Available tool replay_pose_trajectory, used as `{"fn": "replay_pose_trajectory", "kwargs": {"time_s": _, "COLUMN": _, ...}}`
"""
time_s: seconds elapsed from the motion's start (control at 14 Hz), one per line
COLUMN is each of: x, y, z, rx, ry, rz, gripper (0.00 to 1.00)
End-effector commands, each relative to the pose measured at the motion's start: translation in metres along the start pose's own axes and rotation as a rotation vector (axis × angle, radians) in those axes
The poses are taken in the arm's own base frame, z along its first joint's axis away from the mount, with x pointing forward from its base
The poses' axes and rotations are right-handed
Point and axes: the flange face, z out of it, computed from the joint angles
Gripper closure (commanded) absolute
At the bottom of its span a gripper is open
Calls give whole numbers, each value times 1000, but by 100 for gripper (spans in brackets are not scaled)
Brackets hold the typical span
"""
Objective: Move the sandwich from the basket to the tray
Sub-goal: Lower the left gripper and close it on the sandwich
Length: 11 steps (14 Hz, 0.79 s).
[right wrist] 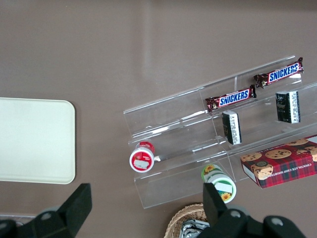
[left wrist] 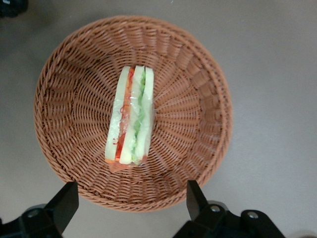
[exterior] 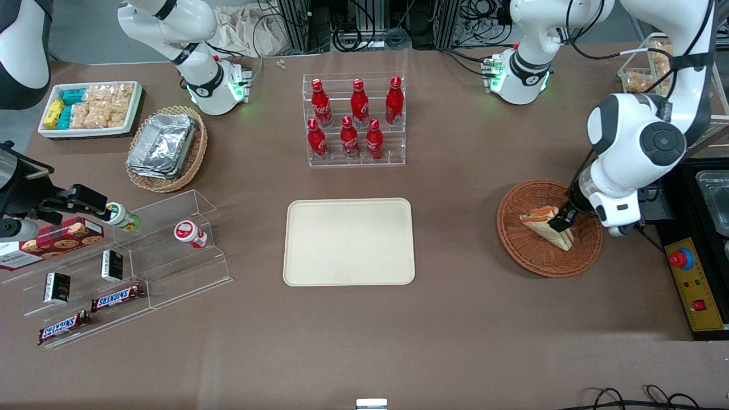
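Wicker basket (exterior: 549, 228) at frame right holds sandwich (exterior: 548, 225); gripper (exterior: 561, 221) hovers above, jaws spread, seemingly not touching. Tray (exterior: 349, 241) centred.

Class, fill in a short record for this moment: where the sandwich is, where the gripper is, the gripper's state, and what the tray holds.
sandwich position: standing on edge in the basket
sandwich contact: untouched by the fingers
gripper position: above the basket's rim, over the sandwich
gripper state: open
tray contents: nothing on it
task step: sandwich not yet picked up
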Motion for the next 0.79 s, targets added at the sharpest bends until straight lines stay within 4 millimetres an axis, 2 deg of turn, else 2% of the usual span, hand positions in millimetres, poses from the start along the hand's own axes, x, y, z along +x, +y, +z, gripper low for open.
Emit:
{"fn": "replay_pose_trajectory", "kwargs": {"time_s": 0.0, "x": 0, "y": 0, "z": 11, "rx": -14, "ry": 13, "rz": -26, "gripper": 3}}
{"fn": "replay_pose_trajectory", "kwargs": {"time_s": 0.36, "x": 4, "y": 1, "z": 45, "rx": -19, "ry": 14, "rz": -30, "gripper": 3}}
{"fn": "replay_pose_trajectory", "kwargs": {"time_s": 0.71, "x": 5, "y": -6, "z": 66, "rx": -28, "ry": 19, "rz": -24, "gripper": 3}}
